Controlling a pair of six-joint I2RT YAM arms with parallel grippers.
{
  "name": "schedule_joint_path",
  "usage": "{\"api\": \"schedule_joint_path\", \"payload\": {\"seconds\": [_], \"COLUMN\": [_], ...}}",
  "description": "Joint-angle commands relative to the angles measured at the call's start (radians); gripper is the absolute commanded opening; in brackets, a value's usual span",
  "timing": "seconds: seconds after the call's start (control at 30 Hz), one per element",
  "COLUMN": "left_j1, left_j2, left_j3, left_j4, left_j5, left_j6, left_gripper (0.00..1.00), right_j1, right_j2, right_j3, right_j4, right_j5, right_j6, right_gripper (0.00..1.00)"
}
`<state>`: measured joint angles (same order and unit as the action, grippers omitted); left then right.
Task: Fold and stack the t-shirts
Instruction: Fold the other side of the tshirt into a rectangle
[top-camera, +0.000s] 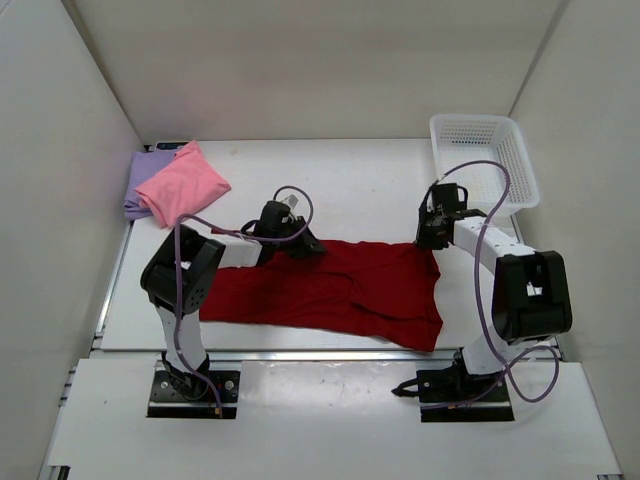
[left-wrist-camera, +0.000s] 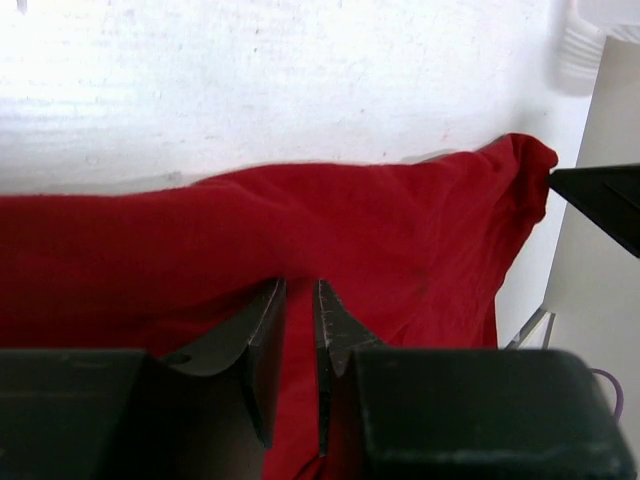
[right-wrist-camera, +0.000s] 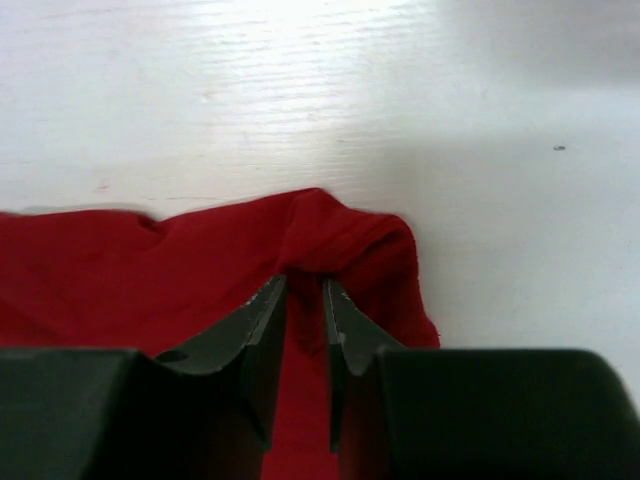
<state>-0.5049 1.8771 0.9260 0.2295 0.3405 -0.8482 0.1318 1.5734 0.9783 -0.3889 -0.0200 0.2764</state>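
Observation:
The dark red t-shirt (top-camera: 330, 288) lies spread and creased across the middle of the table. My left gripper (top-camera: 305, 244) is partly open at its far edge at the left; in the left wrist view (left-wrist-camera: 299, 290) the fabric (left-wrist-camera: 300, 230) lies between the jaws. My right gripper (top-camera: 430, 240) is closing on the shirt's far right corner; in the right wrist view (right-wrist-camera: 304, 285) a fold of red cloth (right-wrist-camera: 340, 235) bunches between the fingers. The pink t-shirt (top-camera: 182, 183) lies folded on the lavender purple t-shirt (top-camera: 140, 180) at the back left.
A white lattice basket (top-camera: 483, 160) stands at the back right, just beyond the right arm. White walls enclose the table on three sides. The table's front edge runs just below the red shirt.

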Motion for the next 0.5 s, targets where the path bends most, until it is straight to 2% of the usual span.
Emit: {"api": "schedule_joint_path", "payload": {"seconds": [0.0,0.07,0.2,0.33,0.47], "left_j1": [0.020,0.025,0.023,0.034,0.037], "left_j2": [-0.036,-0.030,-0.030,-0.032,-0.033], "left_j3": [-0.025,-0.033,-0.035,-0.038,-0.055], "left_j4": [0.050,0.060,0.062,0.062,0.076], "left_j5": [0.022,0.025,0.031,0.026,0.032], "left_j6": [-0.009,-0.015,-0.011,-0.008,-0.020], "left_gripper": [0.28,0.28,0.27,0.28,0.27], "right_j1": [-0.015,-0.023,-0.018,-0.038,-0.041], "right_j2": [0.025,0.025,-0.002,0.019,0.030], "right_j3": [0.023,0.028,0.028,0.036,0.023], "right_j4": [-0.008,-0.008,-0.012,-0.013,0.002], "right_j5": [0.032,-0.006,-0.005,-0.035,-0.083], "right_j6": [-0.014,-0.011,-0.009,-0.011,-0.008], "right_gripper": [0.18,0.18,0.26,0.12,0.15]}}
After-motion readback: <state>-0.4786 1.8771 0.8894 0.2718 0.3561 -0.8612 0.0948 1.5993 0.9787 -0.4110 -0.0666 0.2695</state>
